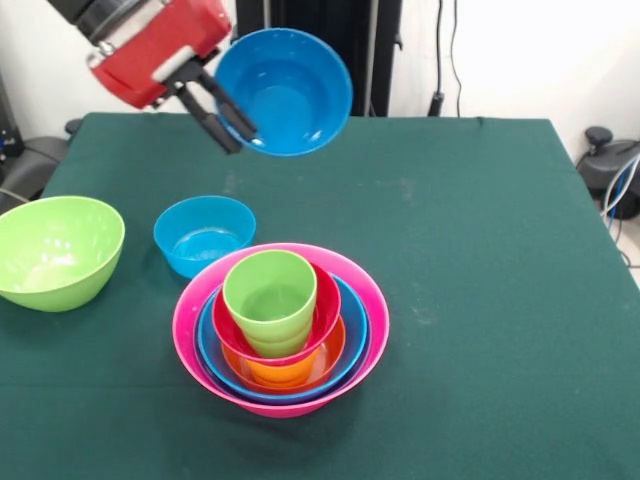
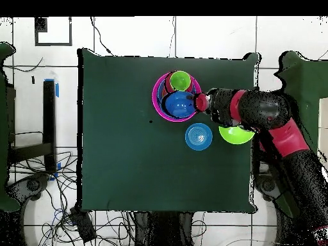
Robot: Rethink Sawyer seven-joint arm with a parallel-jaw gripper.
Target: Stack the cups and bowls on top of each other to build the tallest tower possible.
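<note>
Gripper: the gripper [image 1: 232,125] is clamped on the rim of a blue bowl [image 1: 285,90], one finger inside the wall, one outside; the bowl is held tilted, mouth toward the front camera, well above the table [image 1: 480,230].
Carried bowl position: in the overhead view the blue bowl [image 2: 179,102] is seen above the tower, overlapping its pink rim.
Tower: a big pink bowl [image 1: 281,325] is outermost; nested inside are a purple bowl, a blue bowl [image 1: 352,345], an orange bowl [image 1: 290,370], an orange cup, a red-pink bowl [image 1: 322,318] and, on top, the lime green cup [image 1: 270,298], mouth up.
Done: seven pieces are judged stacked; nesting looks fairly centred.
Left: the held blue bowl is not yet placed. A small sky blue bowl [image 1: 205,234] stands just beside the tower; a large lime green bowl [image 1: 58,250] sits apart at the table edge. Both are untouched.
Other pieces: an orange cup and a purple bowl can be made out in the tower.
Risk: nested pieces add little height; the upright cup offers a narrow seat for the carried bowl.
</note>
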